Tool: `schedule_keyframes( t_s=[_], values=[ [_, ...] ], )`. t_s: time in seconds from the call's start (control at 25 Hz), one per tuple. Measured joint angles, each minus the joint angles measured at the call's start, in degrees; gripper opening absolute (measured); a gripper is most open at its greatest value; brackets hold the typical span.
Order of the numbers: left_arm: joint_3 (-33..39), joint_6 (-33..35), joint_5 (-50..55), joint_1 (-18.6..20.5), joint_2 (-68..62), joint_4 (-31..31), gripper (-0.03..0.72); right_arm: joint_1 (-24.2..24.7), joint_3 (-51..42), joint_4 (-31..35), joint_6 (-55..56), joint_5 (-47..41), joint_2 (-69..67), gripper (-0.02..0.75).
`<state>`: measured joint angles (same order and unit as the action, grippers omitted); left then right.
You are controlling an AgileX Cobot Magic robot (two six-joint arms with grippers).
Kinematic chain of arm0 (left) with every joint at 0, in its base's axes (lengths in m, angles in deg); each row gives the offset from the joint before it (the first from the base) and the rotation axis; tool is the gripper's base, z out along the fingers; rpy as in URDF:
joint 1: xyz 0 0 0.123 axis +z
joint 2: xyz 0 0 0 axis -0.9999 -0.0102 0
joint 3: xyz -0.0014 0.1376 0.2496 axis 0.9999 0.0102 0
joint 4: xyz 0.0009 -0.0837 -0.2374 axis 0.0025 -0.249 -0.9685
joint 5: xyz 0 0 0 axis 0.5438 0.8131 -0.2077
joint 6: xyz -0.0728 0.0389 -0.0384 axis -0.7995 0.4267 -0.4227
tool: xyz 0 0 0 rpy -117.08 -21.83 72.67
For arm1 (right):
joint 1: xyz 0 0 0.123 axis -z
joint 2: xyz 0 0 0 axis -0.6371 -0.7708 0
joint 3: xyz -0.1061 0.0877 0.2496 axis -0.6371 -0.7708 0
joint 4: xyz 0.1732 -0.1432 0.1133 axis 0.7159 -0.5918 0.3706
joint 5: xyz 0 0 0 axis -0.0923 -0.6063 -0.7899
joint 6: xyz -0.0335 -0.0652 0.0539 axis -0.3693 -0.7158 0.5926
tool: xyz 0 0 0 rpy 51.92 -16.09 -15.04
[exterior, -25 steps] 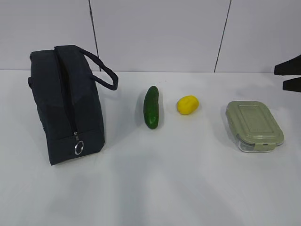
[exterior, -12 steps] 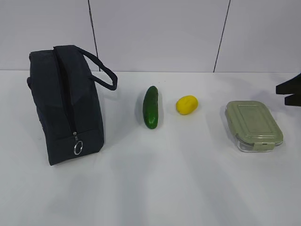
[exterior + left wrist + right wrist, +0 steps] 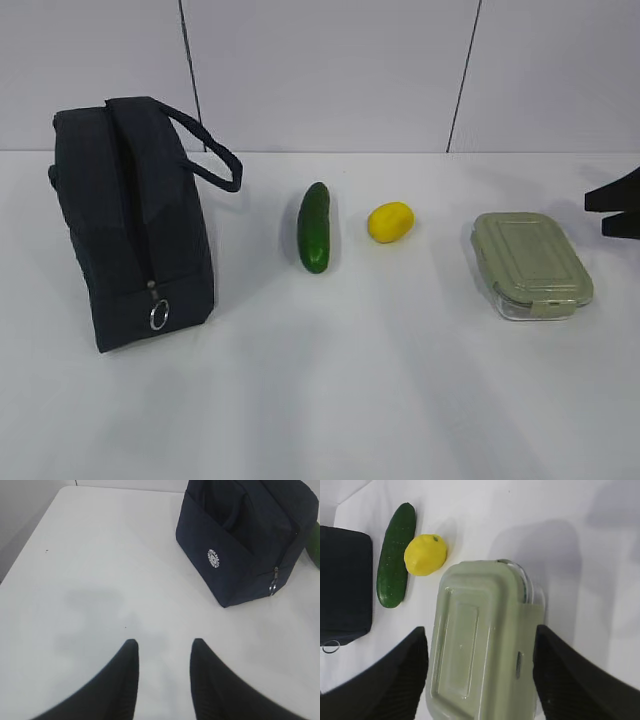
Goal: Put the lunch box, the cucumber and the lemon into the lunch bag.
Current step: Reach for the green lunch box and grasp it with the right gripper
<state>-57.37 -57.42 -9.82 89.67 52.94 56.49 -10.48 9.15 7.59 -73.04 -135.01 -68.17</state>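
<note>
The lunch bag (image 3: 132,222) stands upright at the table's (image 3: 320,400) 9 o'clock side, dark fabric, zipper run closed to the silver ring pull (image 3: 158,316) at its near end, one loop handle (image 3: 205,150) arching toward 3 o'clock. The cucumber (image 3: 314,227) lies at centre, smooth dark green, long axis 12 to 6. The lemon (image 3: 390,222), yellow and oval, sits just beside it at 3 o'clock, apart. The lunch box (image 3: 531,265) rests further toward 3 o'clock, sage lid snapped on.

The left gripper (image 3: 162,652) hovers over bare table at the bag's 7 o'clock, jaws partly apart, empty. The right gripper (image 3: 480,650) hovers just past the lunch box's 3 o'clock end, jaws wide, not clamped.

Since the earlier frame, the exterior view has shifted slightly; the objects keep their arrangement.
</note>
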Motion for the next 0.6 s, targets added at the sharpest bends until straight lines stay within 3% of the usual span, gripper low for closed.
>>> schedule_keyframes(
  t_s=[0.28, 0.6],
  values=[
    [0.0, 0.0, 0.0, 0.0, 0.0, 0.0, 0.24, 0.76, -11.79, 8.5, -9.44, 0.0, 2.94, 0.514],
    [0.0, 0.0, 0.0, 0.0, 0.0, 0.0, 0.24, 0.76, -13.34, 12.83, -11.79, 0.2, 3.94, 0.513]
  ],
)
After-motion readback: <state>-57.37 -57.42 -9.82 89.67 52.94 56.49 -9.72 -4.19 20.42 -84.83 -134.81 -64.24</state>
